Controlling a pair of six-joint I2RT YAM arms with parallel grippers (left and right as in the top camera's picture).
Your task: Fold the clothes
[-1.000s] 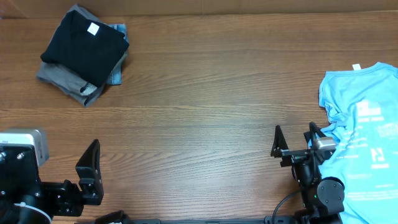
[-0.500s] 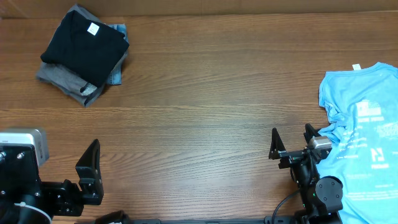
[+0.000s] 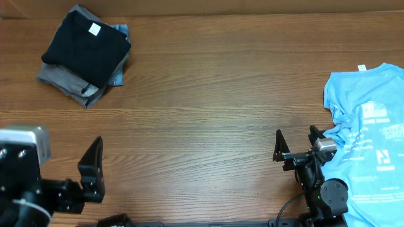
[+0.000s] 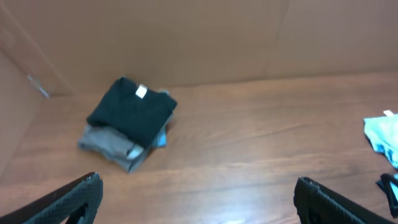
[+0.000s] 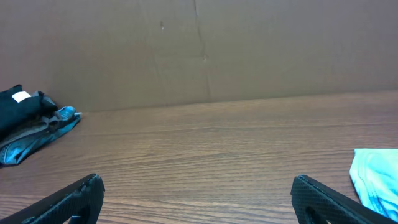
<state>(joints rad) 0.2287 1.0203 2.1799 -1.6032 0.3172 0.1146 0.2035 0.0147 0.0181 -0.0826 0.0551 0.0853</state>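
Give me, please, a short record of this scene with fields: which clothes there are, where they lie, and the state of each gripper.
folded pile: black T-shirt on top, grey piece under it, at the far left of the table
unfolded garment: light-blue printed T-shirt, spread out at the right edge
left gripper: open, empty, at the near left
right gripper: open, empty, close beside the light-blue shirt; contact unclear
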